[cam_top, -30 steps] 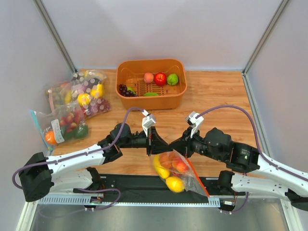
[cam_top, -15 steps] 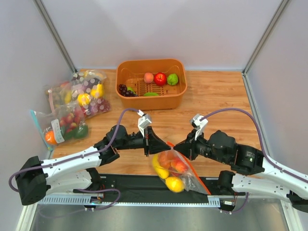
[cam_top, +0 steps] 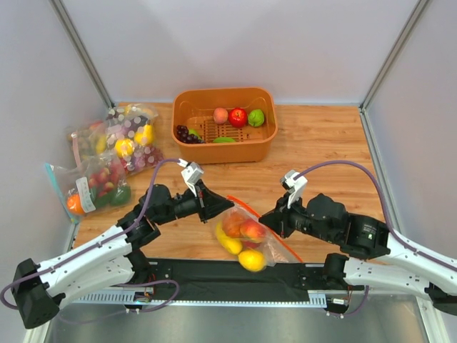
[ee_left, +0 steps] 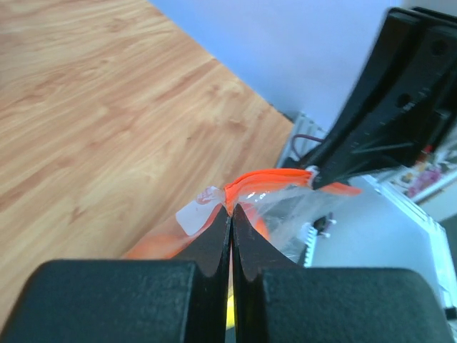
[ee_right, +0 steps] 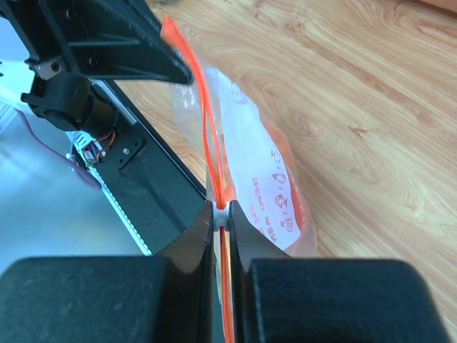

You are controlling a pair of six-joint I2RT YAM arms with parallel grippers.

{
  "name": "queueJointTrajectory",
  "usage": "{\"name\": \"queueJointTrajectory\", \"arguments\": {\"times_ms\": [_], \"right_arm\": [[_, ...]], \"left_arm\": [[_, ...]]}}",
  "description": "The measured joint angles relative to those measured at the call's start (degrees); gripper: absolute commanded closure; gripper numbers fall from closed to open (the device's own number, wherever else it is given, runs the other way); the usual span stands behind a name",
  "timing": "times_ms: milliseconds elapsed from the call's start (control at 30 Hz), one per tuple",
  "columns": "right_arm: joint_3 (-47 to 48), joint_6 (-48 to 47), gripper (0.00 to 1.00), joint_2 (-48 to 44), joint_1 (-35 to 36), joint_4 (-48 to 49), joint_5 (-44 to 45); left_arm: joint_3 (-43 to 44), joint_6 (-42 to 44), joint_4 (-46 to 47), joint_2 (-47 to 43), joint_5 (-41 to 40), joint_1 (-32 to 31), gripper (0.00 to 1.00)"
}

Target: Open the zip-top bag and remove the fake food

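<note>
Holding the zip-top bag [cam_top: 244, 227] up between two pinches, on the near side of the orange basket [cam_top: 235, 151] and well apart from it, about over the near edge of the worktop [cam_top: 321, 143]. Gripping with the left end effector [cam_top: 213, 208], jaws pressed flat together on the orange-red zip strip [ee_left: 268, 179], right by a large white printed label, at the bag end that sits toward the basket's left. Gripping likewise with the right end effector [cam_top: 268, 223], jaws all but closed on the zip's slider about midway along the strip, toward the basket's right. Looks part-open, judging by the strip bowing into two separate lines in the right wrist view; cannot tell how far. Carrying the fake food [cam_top: 251, 259] slumped in the lowest fold: yellow lemon-like pieces, an orange one, a red-yellow one. Expect thin, soft, crinkly film, slippery and with no stiffness of its own. Expect light, hard, glossy pieces, round enough to roll once out. Best taken at the zip strip, the only firm band, one lip per end effector, then drawn apart gently. Likely to slip from a pinch on bare film, or to tip and spill if one end drops.
</note>
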Motion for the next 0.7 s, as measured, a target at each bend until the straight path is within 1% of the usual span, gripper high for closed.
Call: {"name": "queueJointTrajectory", "arguments": {"times_ms": [267,433,600,700], "right_arm": [[0.0,0.02,1.0,1.99,0.0,-0.15,0.22],[0.0,0.04,1.0,1.95,0.0,-0.44,0.24],[-0.02,0.09,1.0,1.7,0.0,-0.98,0.26],[-0.02,0.2,1.0,1.53,0.0,-1.03,0.28]], "left_arm": [[4.02,2.27,-14.14,-1.51,-12.31,2.82,1.0],[7.32,2.73,-21.14,-1.53,-18.25,5.27,1.0],[9.84,2.75,-26.58,-1.62,-22.32,8.55,1.0],[9.99,2.64,-28.83,-2.21,-23.12,11.15,1.0]]}}
